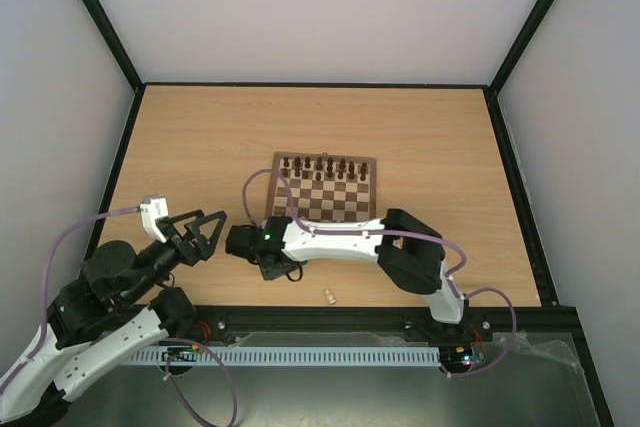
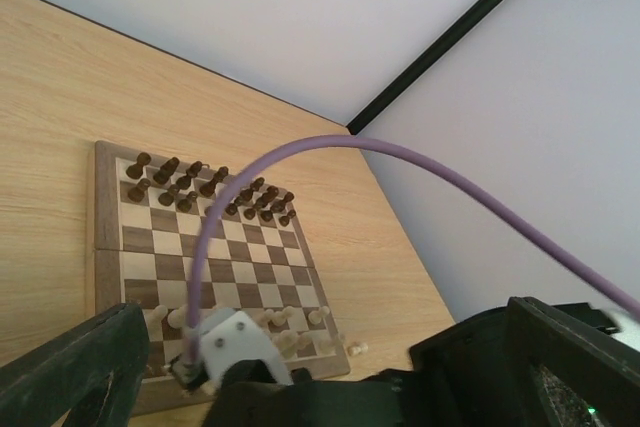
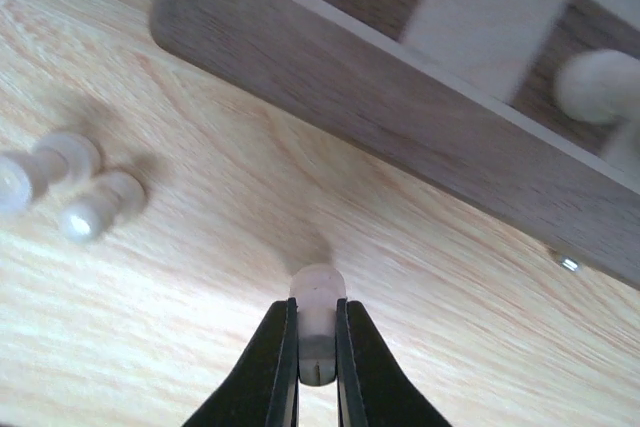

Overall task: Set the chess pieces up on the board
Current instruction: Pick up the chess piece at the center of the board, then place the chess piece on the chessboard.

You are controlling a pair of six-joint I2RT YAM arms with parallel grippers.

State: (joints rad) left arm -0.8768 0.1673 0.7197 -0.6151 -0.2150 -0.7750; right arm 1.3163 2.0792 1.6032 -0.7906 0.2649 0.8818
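Observation:
The board (image 1: 375, 190) lies mid-table, and its corner (image 3: 330, 87) shows close in the right wrist view. Dark chess pieces (image 1: 320, 165) fill its far rows (image 2: 200, 182). Pale ones (image 2: 270, 322) stand along the near rows, partly hidden by the right arm. My right gripper (image 3: 318, 342) is shut on a pale piece (image 3: 318, 292), just above the table off the board's near-left corner (image 1: 270, 265). Two pale pieces (image 3: 100, 205) lie on the table to its left. My left gripper (image 1: 205, 222) hangs open and empty left of the board (image 2: 300, 377).
A single pale piece (image 1: 329, 295) lies on the table near the front edge. The right arm (image 1: 400, 242) stretches across the board's near edge. Black frame posts (image 1: 500, 97) and white walls enclose the table.

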